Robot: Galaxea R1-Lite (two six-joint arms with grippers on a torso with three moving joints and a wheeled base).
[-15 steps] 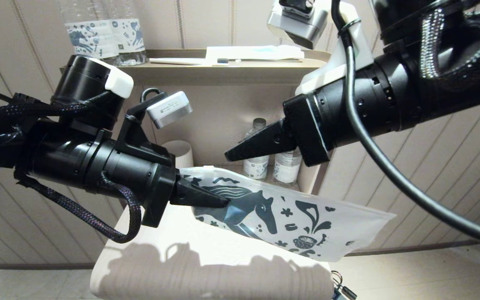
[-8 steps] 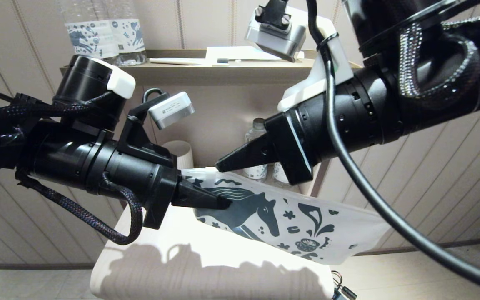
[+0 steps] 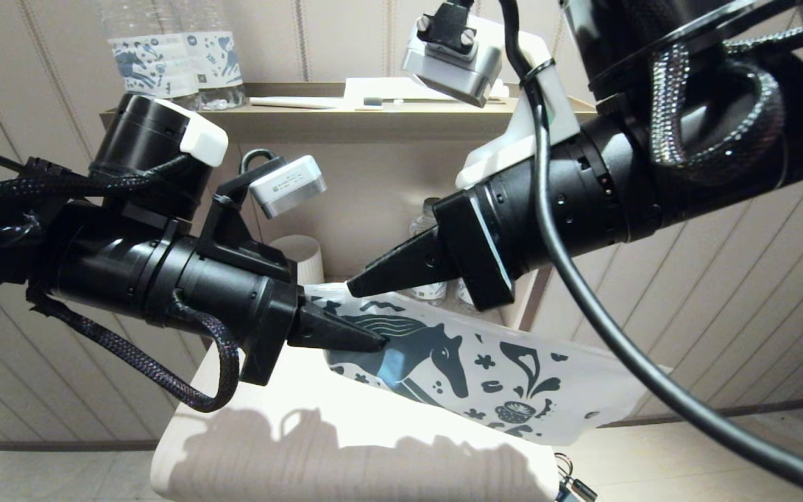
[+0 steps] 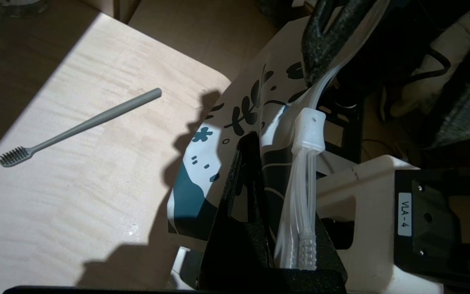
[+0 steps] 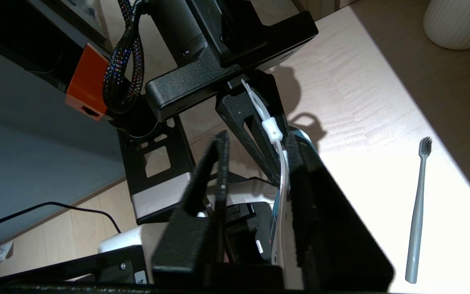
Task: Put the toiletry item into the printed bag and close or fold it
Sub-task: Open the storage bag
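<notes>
Toothbrush (image 4: pixel 80 124) lies flat on the pale table (image 4: pixel 55 204), well apart from the printed bag (image 3: pixel 513 376). At nine o'clock the left gripper (image 3: pixel 363 339) is clamped on the bag's zipper end; at two o'clock the right gripper (image 3: pixel 363 284) straddles the top edge, jaws parted.

Hotel-style room, panelled walls (image 3: pixel 757 265), shelved water bottles (image 3: pixel 171 63)

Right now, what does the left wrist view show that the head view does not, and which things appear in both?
Only the left wrist view shows the grey toothbrush lying on the pale tabletop, outside the bag. Only the head view shows the shelf and the white cup. Both show water bottles and the printed bag, held up by the shut left gripper, with the right gripper at its top edge.
</notes>
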